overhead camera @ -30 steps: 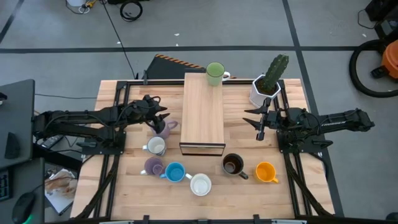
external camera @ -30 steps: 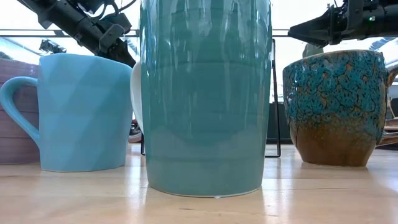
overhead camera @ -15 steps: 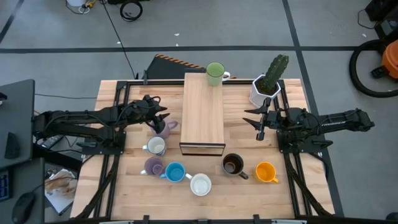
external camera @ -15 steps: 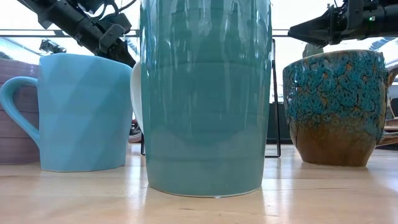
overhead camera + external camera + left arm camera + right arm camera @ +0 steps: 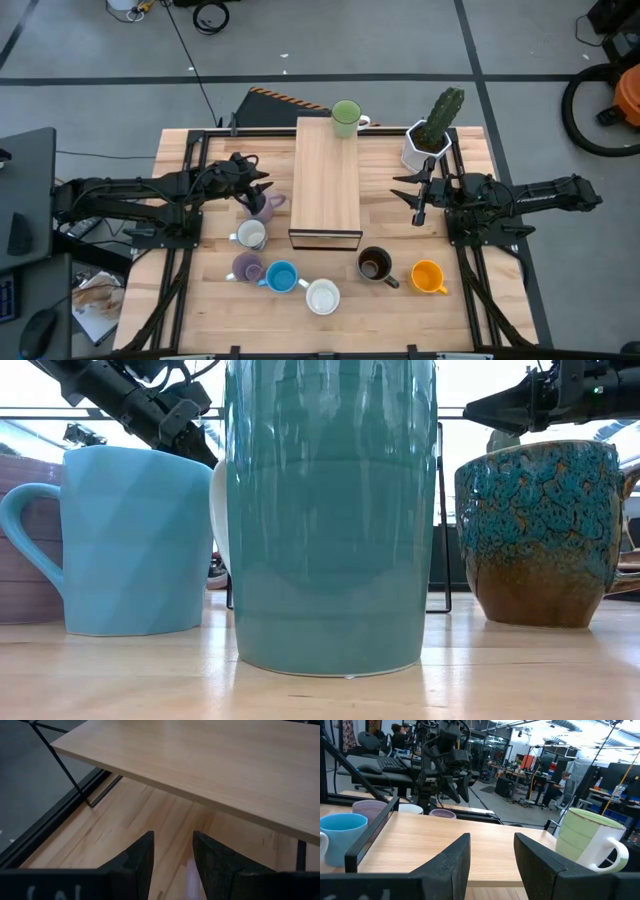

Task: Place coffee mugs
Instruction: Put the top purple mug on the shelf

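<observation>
Left tool (image 5: 258, 187) is held left of centre in the high view, fingers apart by a narrow gap, nothing seen clamped. In the left wrist view a lilac smear is seen through that gap, under the left tool (image 5: 172, 837).

The nearest lilac mug (image 5: 266, 207) is placed on the desk (image 5: 180, 160), just below and slightly right of the left tool, close against it. Its handle is turned to frame right, toward the wooden riser (image 5: 327, 180).

The riser's long axis is laid top to bottom of the frame, between the two arms. A green mug (image 5: 346, 117) is already set on its upper end.

Other mugs are grouped on the desk in the lower part of the frame:
- white mug (image 5: 250, 235)
- second lilac mug (image 5: 246, 268)
- blue mug (image 5: 281, 277)
- second white mug (image 5: 322, 296)
- dark brown mug (image 5: 374, 264)
- orange mug (image 5: 428, 276)

Right tool (image 5: 405, 188) is parked right of the riser, fingers apart and empty, pointed across the riser top toward the left arm. The cactus pot (image 5: 425, 145) is just above it.

The next pick is judged to be the first lilac mug, since the left arm is clearly nearer it. A short drop is needed, then a carry to frame right onto the riser. The brown and orange mugs are better reached by the right arm.
</observation>
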### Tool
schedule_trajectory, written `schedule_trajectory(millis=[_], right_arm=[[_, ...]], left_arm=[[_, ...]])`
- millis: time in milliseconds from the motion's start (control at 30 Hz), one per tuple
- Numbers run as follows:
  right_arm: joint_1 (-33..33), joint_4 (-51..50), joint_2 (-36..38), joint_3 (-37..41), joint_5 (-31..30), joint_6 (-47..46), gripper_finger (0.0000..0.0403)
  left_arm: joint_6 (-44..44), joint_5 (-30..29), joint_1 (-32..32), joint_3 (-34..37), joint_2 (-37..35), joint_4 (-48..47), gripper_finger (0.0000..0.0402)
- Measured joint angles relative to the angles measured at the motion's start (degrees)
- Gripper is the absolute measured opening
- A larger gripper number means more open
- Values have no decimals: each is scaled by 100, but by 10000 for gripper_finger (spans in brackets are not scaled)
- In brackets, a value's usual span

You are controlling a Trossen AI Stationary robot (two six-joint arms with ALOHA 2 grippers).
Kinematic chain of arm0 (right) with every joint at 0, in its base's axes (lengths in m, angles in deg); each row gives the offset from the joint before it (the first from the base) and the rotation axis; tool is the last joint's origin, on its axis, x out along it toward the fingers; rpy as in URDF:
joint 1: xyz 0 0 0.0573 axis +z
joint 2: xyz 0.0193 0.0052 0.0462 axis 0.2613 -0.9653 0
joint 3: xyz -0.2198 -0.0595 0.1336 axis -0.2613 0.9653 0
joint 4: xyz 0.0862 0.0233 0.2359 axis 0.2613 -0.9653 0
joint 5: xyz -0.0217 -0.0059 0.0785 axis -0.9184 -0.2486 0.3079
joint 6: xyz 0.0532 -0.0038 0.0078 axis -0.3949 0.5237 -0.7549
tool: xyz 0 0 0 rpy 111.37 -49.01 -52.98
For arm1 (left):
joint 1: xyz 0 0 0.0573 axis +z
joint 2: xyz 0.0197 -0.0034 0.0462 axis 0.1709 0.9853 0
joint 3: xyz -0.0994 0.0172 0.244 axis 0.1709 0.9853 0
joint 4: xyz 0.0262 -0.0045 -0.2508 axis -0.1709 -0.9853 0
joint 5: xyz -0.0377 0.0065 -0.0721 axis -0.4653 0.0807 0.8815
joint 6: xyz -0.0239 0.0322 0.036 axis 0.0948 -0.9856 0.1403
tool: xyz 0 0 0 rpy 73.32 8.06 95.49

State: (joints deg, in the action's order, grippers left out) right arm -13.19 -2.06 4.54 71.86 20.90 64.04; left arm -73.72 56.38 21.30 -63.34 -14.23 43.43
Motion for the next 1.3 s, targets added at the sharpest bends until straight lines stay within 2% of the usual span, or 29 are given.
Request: schedule_trajectory(millis=[433,667,933,1167,1300], right_arm=[[0,3,-1,0,2,2,158],[0,37,-2,0,2,4,158],[0,39,-2,0,42,2,158],[0,42,-2,0,41,2,158],[0,42,-2,0,41,2,158]], left_arm=[[266,3,-9,0,0,-55,141],[328,185,-9,-238,133,-544,141],[688,698,-42,-892,710,-1940,141],[891,707,-299,-1942,1187,-3233,141],[1010,704,-371,-2126,1494,-3677,141]])
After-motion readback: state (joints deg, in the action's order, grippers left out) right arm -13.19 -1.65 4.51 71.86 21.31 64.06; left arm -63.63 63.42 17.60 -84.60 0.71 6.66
